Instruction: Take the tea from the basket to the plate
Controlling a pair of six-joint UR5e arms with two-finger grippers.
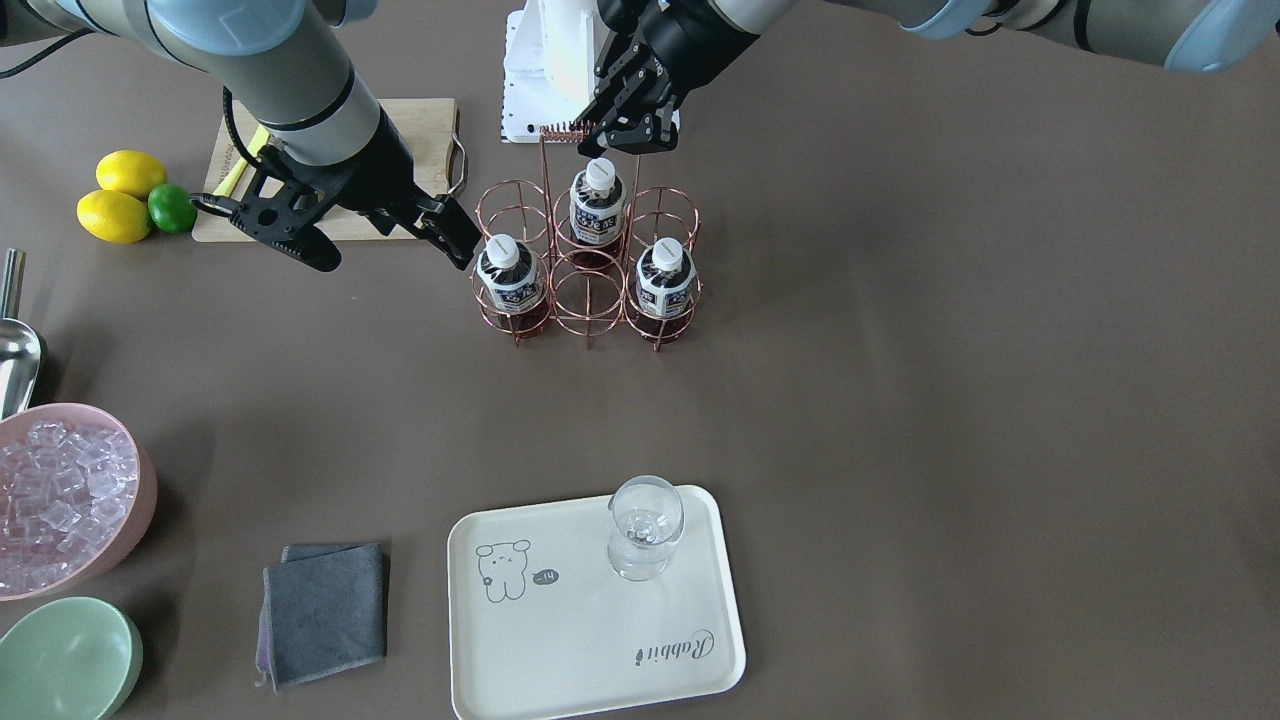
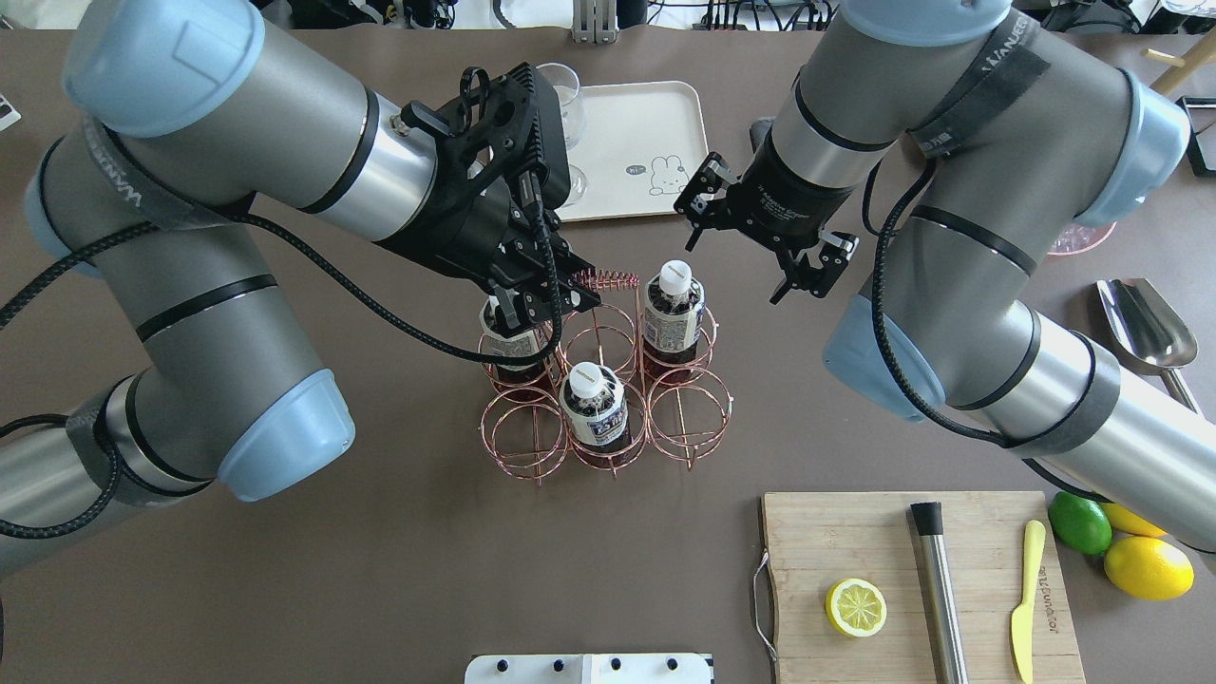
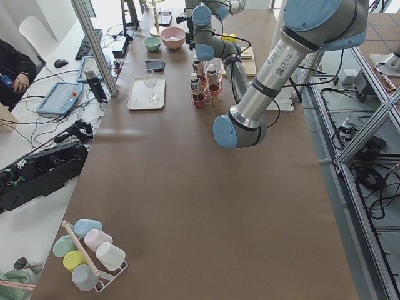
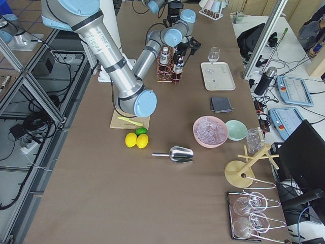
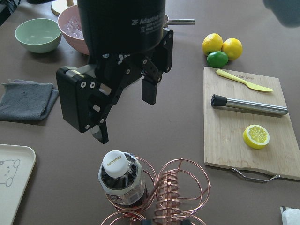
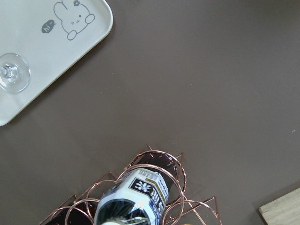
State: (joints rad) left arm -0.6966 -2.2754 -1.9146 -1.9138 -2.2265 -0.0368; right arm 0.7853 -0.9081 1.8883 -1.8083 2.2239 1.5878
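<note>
The rose-gold wire basket (image 1: 553, 290) stands in the middle part of the table (image 1: 900, 400), somewhat nearer to the robot's edge than to the far edge. Three bottles of dark tea stand upright in its ring cells. The left tea bottle (image 1: 665, 282) and the right tea bottle (image 1: 510, 280) are in the two end cells of the far row. The near tea bottle (image 1: 597, 210) is in the middle cell of the row on the robot's side.

The left gripper (image 5: 125, 118) hangs tilted over the basket, at the coiled top of the handle (image 2: 608, 280). Its jaws are closed on the handle. In the overhead view its body hides the cap of the left tea bottle, but I cannot tell if it stands exactly over this bottle. The right gripper (image 2: 731, 252) is above the bare table just beside the right end of the basket, with its jaws spread wide and nothing held.

The cream tray (image 1: 560, 640) lies at the far edge of the table, about the middle of that edge and well apart from the basket. A wine glass (image 1: 645, 525) stands upright on the tray, in the corner toward the basket and the robot's left. The wooden cutting board (image 2: 855, 532) lies at the robot's edge, toward the right corner.
</note>
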